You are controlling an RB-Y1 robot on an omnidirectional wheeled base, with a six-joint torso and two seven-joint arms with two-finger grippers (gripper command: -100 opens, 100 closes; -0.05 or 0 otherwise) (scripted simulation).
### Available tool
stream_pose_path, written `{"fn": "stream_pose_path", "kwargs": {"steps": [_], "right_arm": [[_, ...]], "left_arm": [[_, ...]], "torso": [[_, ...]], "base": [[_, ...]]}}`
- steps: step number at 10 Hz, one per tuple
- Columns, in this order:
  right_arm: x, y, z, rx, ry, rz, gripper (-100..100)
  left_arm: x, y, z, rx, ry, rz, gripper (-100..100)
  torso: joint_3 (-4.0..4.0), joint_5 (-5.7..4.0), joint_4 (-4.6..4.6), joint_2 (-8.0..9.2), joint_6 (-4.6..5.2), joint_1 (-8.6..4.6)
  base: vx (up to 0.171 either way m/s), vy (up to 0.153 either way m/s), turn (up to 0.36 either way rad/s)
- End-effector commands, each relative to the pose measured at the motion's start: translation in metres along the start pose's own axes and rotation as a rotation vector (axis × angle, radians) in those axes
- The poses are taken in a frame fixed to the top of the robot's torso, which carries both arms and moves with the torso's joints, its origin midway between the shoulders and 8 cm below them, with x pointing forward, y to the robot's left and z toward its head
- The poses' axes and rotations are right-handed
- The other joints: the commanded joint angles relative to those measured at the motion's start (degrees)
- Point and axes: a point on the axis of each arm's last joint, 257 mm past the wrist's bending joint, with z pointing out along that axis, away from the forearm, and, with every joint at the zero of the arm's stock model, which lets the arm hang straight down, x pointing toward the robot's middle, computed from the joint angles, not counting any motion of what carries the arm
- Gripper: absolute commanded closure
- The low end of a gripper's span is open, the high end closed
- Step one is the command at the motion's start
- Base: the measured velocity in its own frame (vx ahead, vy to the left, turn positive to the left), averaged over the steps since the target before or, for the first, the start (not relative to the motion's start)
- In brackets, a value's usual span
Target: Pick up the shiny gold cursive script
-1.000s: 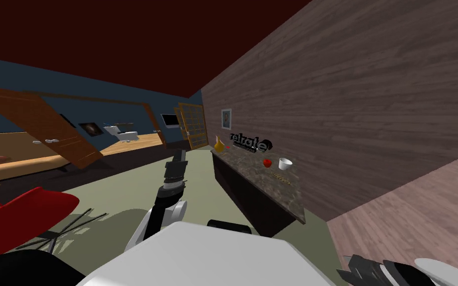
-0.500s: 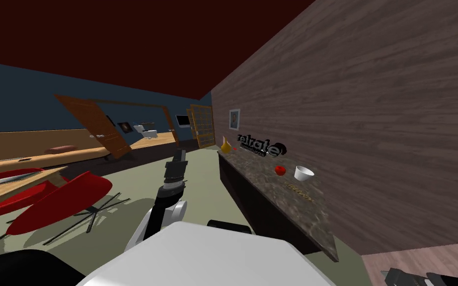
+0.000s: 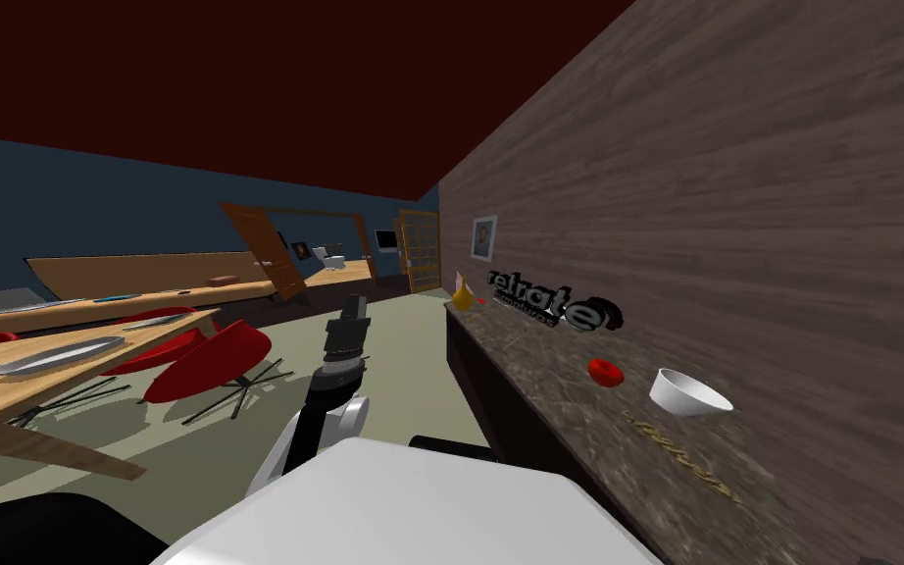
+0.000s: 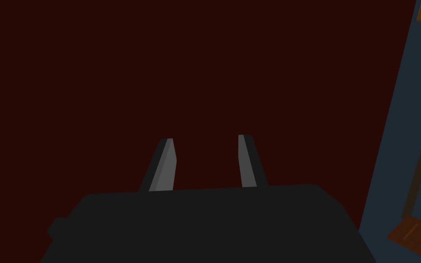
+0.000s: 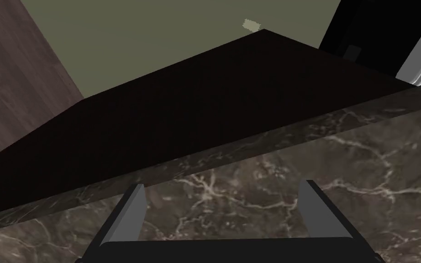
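Step in hand: the approach. The robot stands at the near end of a long sideboard point(image 3: 499, 392) with a dark marbled top, set against a wood-panelled wall. Nothing has been grasped yet.

Gold script: the gold cursive script point(image 3: 680, 453) lies flat on the marbled top as a thin, pale gold line of letters. It sits on the robot's side of the white bowl point(image 3: 690, 392), close to it but not touching.

Neighbours: a red round thing point(image 3: 605, 372) sits beside the bowl. Further along the top are black block lettering point(image 3: 548, 302) and a yellow jug point(image 3: 462, 292), both well apart from the script.

Right gripper: the right gripper point(image 5: 223, 185) hangs over the marbled top near its front edge. Its fingers are spread wide with nothing between them, and the sideboard's dark front and the olive floor show beyond the edge.

Left gripper: the left gripper point(image 4: 205, 160) is raised in front of the chest and points up. Its fingers are apart with a narrower gap, and it holds nothing.

Next move: judging from this, the right hand must travel along the top until the script lies between its fingers. It then has to drop low enough to close across the thin strokes.

Risk: the piece looks very flat, so the blades may slide over it or scrape the marble. The bowl is near enough to be nudged.
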Motion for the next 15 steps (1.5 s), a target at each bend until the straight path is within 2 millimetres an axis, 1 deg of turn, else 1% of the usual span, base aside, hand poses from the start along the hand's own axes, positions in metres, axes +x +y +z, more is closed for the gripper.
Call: {"fn": "stream_pose_path", "kwargs": {"steps": [1, 2, 3, 4, 5, 6, 8, 9, 10, 14, 15], "right_arm": [[0.008, -0.008, -0.01, 0.011, 0.016, 0.013, -100], [0.011, -0.008, -0.013, 0.009, 0.021, 0.019, -100], [0.015, -0.004, -0.013, -0.009, 0.029, 0.026, -100], [0.012, -0.005, -0.011, 0.002, 0.024, 0.022, -100], [0.012, -0.005, -0.011, -0.001, 0.024, 0.022, 0], [0.014, -0.001, 0.001, -0.003, 0.019, 0.024, -100], [0.016, 0.005, 0.015, -0.005, 0.014, 0.027, -100], [0.014, 0.002, 0.01, -0.004, 0.016, 0.027, -100], [0.014, 0.002, 0.011, -0.004, 0.015, 0.026, 100], [0.014, 0.003, 0.011, -0.005, 0.015, 0.026, 100], [0.014, 0.003, 0.011, -0.005, 0.015, 0.026, 0]], "left_arm": [[0.0, 0.0, 0.0, 0.0, 0.0, 0.0, 0], [0.0, 0.0, 0.0, 0.0, 0.0, 0.0, 0], [0.0, 0.0, 0.0, 0.0, 0.0, 0.0, 0], [0.0, 0.0, 0.0, 0.0, 0.0, 0.0, 0], [0.0, 0.0, 0.0, 0.0, 0.0, 0.0, 0], [0.0, 0.0, 0.0, 0.0, 0.0, 0.0, 0], [0.0, 0.0, 0.0, 0.0, 0.0, 0.0, 0], [0.0, 0.0, 0.0, 0.0, 0.0, 0.0, 0], [0.0, 0.0, 0.0, 0.0, 0.0, 0.0, 0], [0.0, 0.0, 0.0, 0.0, 0.0, 0.0, 0], [0.0, 0.0, 0.0, 0.0, 0.0, 0.0, 0]], "torso": [[0.0, 0.0, 0.0, 0.0, 0.0, 0.0], [0.02, -0.02, 0.01, 0.05, -0.01, 0.0], [0.06, 0.0, 0.02, 0.11, 0.03, 0.08], [0.06, 0.02, 0.03, 0.11, 0.03, 0.2], [0.25, 0.02, 0.09, 0.45, 0.11, 0.1], [0.43, -0.02, 0.17, 0.76, 0.13, -0.01], [0.57, -0.08, 0.23, 0.97, 0.14, -0.22], [0.59, -0.09, 0.24, 1.01, 0.15, -0.24], [0.59, -0.06, 0.24, 1.01, 0.15, -0.17], [0.58, -0.09, 0.23, 0.99, 0.15, -0.19], [0.58, -0.09, 0.23, 0.99, 0.16, -0.19]], "base": [[0.202, 0.035, 0.307], [0.188, 0.055, 0.257], [0.2, 0.085, 0.222], [0.093, 0.038, 0.041], [0.018, 0.006, -0.004], [0.006, -0.018, 0.026], [-0.004, -0.041, 0.024], [-0.002, -0.017, 0.005], [0.0, 0.0, 0.0], [0.0, 0.0, 0.0], [0.0, 0.0, 0.0]]}}
